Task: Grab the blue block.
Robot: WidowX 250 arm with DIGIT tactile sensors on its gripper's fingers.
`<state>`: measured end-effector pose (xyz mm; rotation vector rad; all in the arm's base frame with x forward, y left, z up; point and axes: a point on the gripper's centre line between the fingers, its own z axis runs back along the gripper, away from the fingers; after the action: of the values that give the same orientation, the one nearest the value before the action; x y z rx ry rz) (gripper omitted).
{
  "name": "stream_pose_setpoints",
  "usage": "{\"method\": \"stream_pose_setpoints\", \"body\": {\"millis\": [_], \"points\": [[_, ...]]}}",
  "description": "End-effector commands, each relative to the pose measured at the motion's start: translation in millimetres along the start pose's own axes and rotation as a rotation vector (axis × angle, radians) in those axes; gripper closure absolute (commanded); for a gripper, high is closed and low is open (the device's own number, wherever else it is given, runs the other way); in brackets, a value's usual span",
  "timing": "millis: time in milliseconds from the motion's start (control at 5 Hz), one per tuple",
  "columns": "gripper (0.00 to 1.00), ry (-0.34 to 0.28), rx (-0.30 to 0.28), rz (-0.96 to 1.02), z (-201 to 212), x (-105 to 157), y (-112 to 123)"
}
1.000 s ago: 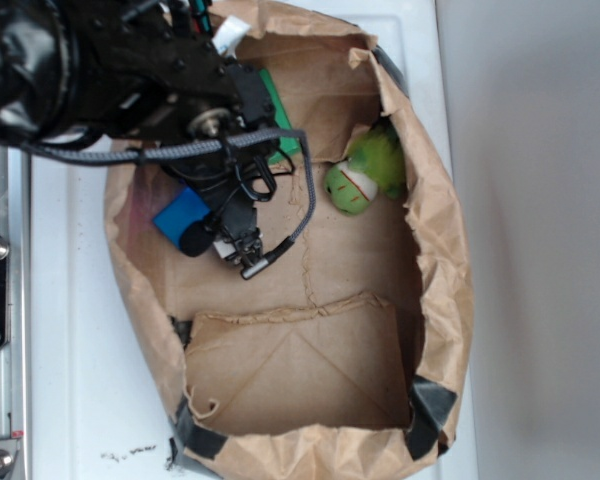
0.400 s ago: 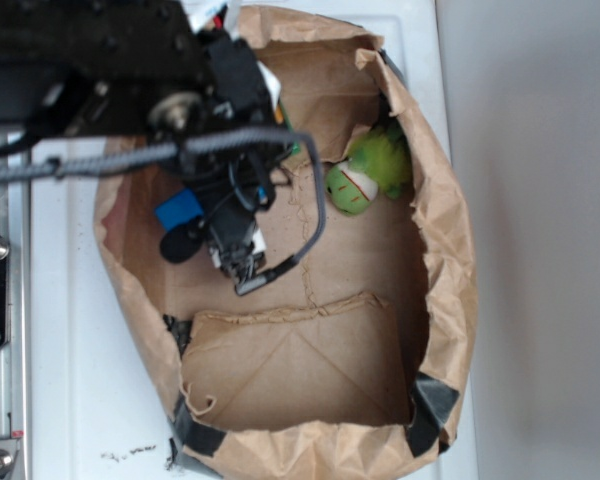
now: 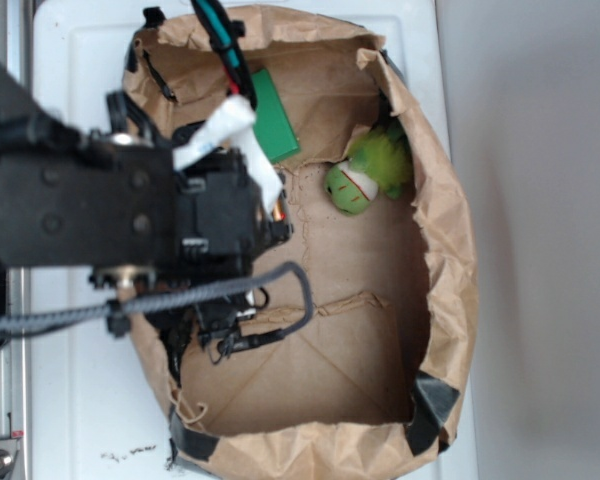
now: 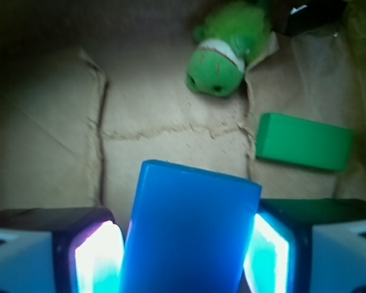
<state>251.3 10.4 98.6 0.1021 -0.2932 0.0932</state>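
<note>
Since a second before, the arm had swung down and toward the camera in the exterior view, so its black body now covered the spot on the left of the bag floor where the block had lain; the block itself had gone out of that view entirely.

In the wrist view I saw the block (image 4: 192, 232) sitting between the two glowing fingers (image 4: 97, 259), filling the gap from one pad to the other, its far end sticking out ahead of them over the brown floor. The gripper (image 4: 183, 262) was pinched onto the block's long sides, closed only as far as the block's width allowed. I judged the grab essentially done: the block looked gripped, and the floor beyond it seemed to lie well below, which suggested it was already lifted, though I could not be sure of that from one angle. What I reckoned was left was only to confirm the hold and keep it clear of the bag (image 3: 440, 250) walls.

Further out, the green block (image 4: 305, 141) lay flat to the right on the floor, well apart from the gripper, and the green toy (image 4: 222, 52) rested beyond it near the bag's far wall. Neither touched the blue one
</note>
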Motion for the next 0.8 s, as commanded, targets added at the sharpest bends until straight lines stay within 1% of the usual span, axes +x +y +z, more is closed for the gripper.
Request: {"method": "stream_pose_setpoints", "body": {"millis": [0, 200, 400, 600], "points": [[1.00, -0.012, -0.026, -0.011, 22.4, 40.6, -2.2], [1.00, 0.025, -0.035, 0.039, 18.5, 62.8, 8.9], [1.00, 0.032, -0.061, 0.062, 12.0, 78.4, 26.4], [1.00, 0.001, -0.070, 0.040, 14.7, 72.0, 27.5]]}}
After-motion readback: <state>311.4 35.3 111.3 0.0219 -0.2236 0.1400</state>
